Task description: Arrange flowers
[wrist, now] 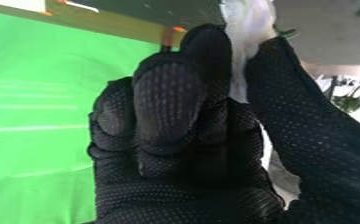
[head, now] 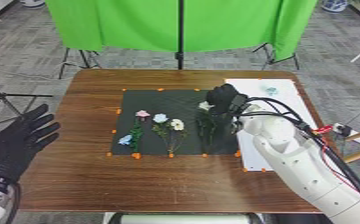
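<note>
At the black mat's right side in the head view, my right hand [head: 223, 95] is at the head of a white flower [head: 206, 106], whose green stem runs down the mat. In the right wrist view, my right hand [wrist: 172, 110] pinches the white petals [wrist: 250, 25] between thumb and fingers. On the mat also lie a pink flower [head: 143, 113], a blue one [head: 126, 140], a pale blue one [head: 160, 118] and a cream one [head: 177, 124]. My left hand [head: 18, 142] is open beside the table's left edge.
The black mat [head: 159, 96] lies mid-table, edged with orange marks. A white board [head: 255, 160] stretches along the right side under my right arm, with a small pale green item [head: 271, 91] near its far end. Brown wood [head: 159, 185] surrounds them; a green cloth [head: 132, 25] hangs behind.
</note>
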Robot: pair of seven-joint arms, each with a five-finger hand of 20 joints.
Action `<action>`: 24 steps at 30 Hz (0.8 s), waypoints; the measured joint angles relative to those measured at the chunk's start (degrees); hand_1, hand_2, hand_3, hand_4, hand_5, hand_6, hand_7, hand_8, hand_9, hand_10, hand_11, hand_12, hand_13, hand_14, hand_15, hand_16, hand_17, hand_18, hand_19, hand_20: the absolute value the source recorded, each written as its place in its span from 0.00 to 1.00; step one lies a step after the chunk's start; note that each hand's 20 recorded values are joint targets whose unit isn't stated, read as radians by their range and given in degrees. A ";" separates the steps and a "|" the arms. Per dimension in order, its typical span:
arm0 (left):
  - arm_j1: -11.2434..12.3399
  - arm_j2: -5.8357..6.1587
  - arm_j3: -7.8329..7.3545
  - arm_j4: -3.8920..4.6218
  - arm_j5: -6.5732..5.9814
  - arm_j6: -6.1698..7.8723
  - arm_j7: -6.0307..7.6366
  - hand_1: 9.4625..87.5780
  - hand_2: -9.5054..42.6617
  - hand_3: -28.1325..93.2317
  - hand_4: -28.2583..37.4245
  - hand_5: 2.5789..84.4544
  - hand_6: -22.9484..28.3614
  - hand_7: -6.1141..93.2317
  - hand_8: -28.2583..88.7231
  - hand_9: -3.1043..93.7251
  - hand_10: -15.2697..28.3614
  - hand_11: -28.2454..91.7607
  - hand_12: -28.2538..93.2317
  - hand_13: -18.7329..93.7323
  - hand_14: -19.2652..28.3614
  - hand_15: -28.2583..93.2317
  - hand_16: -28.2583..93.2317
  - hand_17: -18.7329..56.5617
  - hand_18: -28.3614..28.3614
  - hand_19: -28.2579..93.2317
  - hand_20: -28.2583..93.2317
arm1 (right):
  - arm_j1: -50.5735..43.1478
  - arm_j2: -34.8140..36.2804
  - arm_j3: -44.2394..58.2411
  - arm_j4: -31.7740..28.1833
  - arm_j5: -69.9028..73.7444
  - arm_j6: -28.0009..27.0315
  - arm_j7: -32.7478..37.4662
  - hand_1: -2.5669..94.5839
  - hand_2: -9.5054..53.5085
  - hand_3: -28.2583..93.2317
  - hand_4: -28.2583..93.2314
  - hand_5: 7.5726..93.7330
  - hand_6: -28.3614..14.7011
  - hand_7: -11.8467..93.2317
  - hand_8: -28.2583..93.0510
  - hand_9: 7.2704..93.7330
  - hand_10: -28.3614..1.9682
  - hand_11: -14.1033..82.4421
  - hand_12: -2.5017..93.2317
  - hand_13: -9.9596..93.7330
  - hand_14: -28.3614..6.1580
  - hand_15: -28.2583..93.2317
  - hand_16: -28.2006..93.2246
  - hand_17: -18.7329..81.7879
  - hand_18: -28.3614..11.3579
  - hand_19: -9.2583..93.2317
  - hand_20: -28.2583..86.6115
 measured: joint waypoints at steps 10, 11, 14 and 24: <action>-0.13 -0.03 -0.20 0.01 0.04 -0.12 -0.16 0.20 0.15 0.82 0.00 0.31 0.50 0.30 0.13 0.25 0.60 0.48 0.32 0.30 0.68 0.59 0.19 0.11 0.84 0.60 0.28 | -0.75 0.60 0.56 -0.23 -0.47 -0.03 -0.55 0.33 0.05 0.95 0.00 0.62 0.73 0.47 0.09 0.74 0.73 0.55 0.34 0.81 0.75 0.75 0.44 0.48 0.29 0.86 0.62; -0.13 -0.03 -0.23 0.01 0.05 -0.14 -0.17 0.20 0.15 0.82 0.00 0.31 0.50 0.30 0.13 0.25 0.60 0.48 0.32 0.30 0.68 0.59 0.19 0.10 0.84 0.60 0.28 | -0.98 0.60 0.85 -0.45 -0.38 -0.09 -0.84 0.30 0.08 0.97 0.00 0.63 0.73 0.46 0.06 0.73 0.70 0.57 0.31 0.80 0.73 0.75 0.44 0.47 0.28 0.86 0.63; -0.13 -0.03 -0.25 0.03 0.05 -0.19 -0.18 0.20 0.14 0.82 0.00 0.31 0.50 0.30 0.13 0.25 0.60 0.48 0.32 0.30 0.68 0.59 0.19 0.10 0.84 0.60 0.28 | -1.65 0.54 1.83 -0.96 0.25 -0.14 -2.29 0.24 0.13 0.98 0.00 0.62 0.70 0.44 0.05 0.70 0.64 0.58 0.29 0.79 0.68 0.76 0.44 0.46 0.25 0.86 0.64; -0.22 0.24 -0.25 0.19 0.04 -0.39 -0.22 0.20 0.14 0.82 0.00 0.31 0.50 0.30 0.13 0.25 0.60 0.48 0.32 0.30 0.68 0.59 0.19 0.10 0.84 0.60 0.28 | -4.17 0.42 8.25 -2.39 11.03 -0.60 -5.59 0.09 0.29 0.98 0.02 0.43 0.62 0.34 0.09 0.45 0.56 0.50 0.26 0.49 0.52 0.69 0.38 0.35 0.19 0.74 0.61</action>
